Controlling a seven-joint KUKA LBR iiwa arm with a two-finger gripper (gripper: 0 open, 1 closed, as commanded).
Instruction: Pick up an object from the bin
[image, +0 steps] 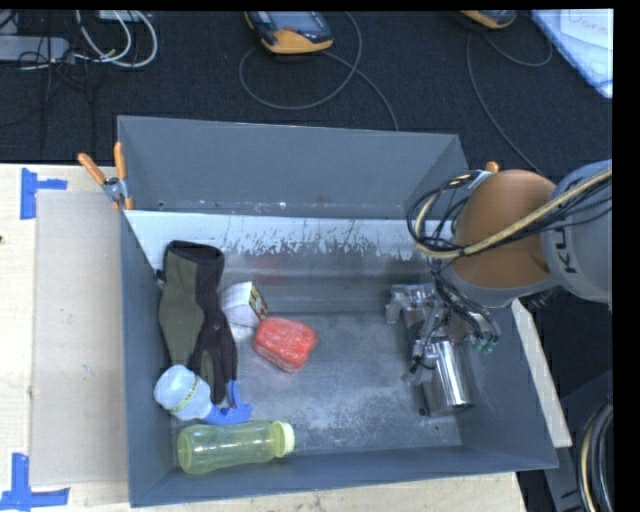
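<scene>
My gripper (448, 375) hangs low over the bare right part of the bin floor, with its silvery body tilted toward the front wall. Nothing lies right under it. The nearest loose thing is a red, rough-surfaced block (285, 343) in the middle of the bin, well to the gripper's left. Just beyond the block rests a small white roll (238, 303) with a yellow-brown label.
Along the left wall lies a dark olive and black glove (195, 310). In front of it sit a white and pale blue cap-like thing (182, 391) and a small blue piece (236, 410). A yellow-green plastic bottle (235, 445) lies on its side at the front left.
</scene>
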